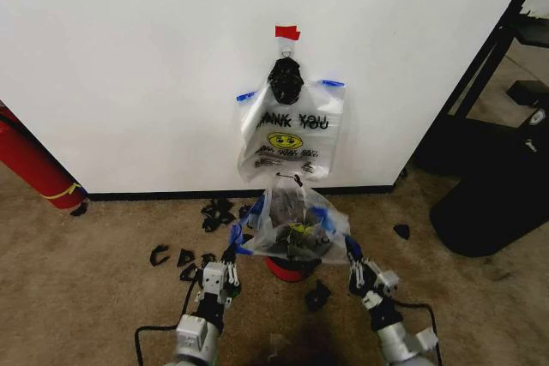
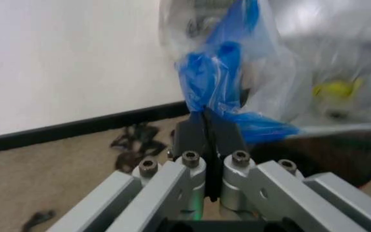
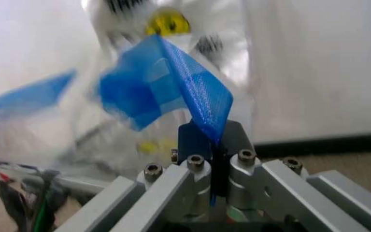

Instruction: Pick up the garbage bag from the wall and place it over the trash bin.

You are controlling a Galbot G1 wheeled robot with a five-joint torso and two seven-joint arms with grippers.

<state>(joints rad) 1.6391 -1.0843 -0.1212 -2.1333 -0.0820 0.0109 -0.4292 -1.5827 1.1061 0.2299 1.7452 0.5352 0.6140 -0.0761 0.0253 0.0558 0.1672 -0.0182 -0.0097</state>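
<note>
Now garbage bag (image 1: 296, 225) stretched between left claw (image 1: 232, 250), right claw (image 1: 352, 255)

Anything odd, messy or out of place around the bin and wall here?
Yes. Black scraps litter the carpet near the baseboard. One see-through "THANK YOU" bag hangs on the white wall, while both grippers, left and right, pinch another bag's blue handles over the red-based bin.

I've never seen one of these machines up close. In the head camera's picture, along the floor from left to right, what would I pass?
Red cylinder → left gripper pinching a blue handle → trash bin under the held garbage bag → right gripper on the other handle → big black bulky object.
</note>
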